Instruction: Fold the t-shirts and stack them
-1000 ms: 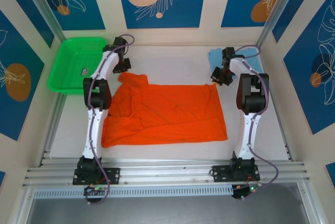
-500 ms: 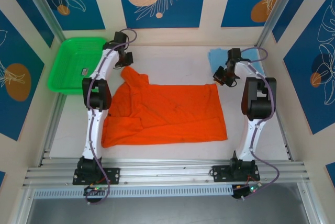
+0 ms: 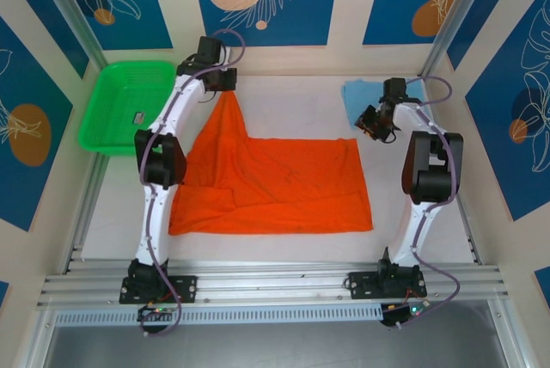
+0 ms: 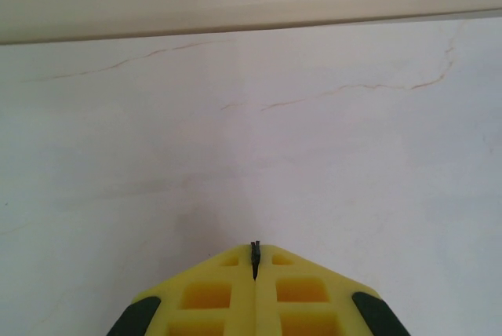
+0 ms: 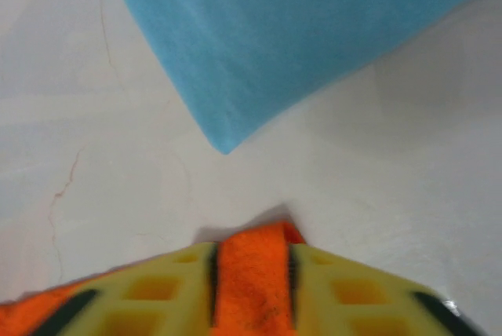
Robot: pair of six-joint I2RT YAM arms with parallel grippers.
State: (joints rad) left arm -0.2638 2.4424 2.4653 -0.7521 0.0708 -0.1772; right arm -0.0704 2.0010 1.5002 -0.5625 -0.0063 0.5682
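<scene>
Nearest you, the bright orange cloth t-shirt (image 3: 275, 183) lies spread across the middle of the white surface (image 3: 292, 106), its near hem roughly parallel to the arm bases. Farther back on the right, your right gripper (image 3: 375, 125) sits just beside the shirt's far right corner. In the right wrist view its jaws stand a little apart with a band of orange cloth filling the gap, and you cannot tell whether they pinch it or merely flank it. Just past them lies a corner of the light sky-blue cloth t-shirt (image 5: 314, 30), at the far right of the surface. At the far left, your left gripper (image 3: 222, 84) has its jaws pressed together on the orange shirt's far left part, which rises to them in a taut peak. The bright green plastic basket (image 3: 120, 93) sits on the surface's far left corner.
</scene>
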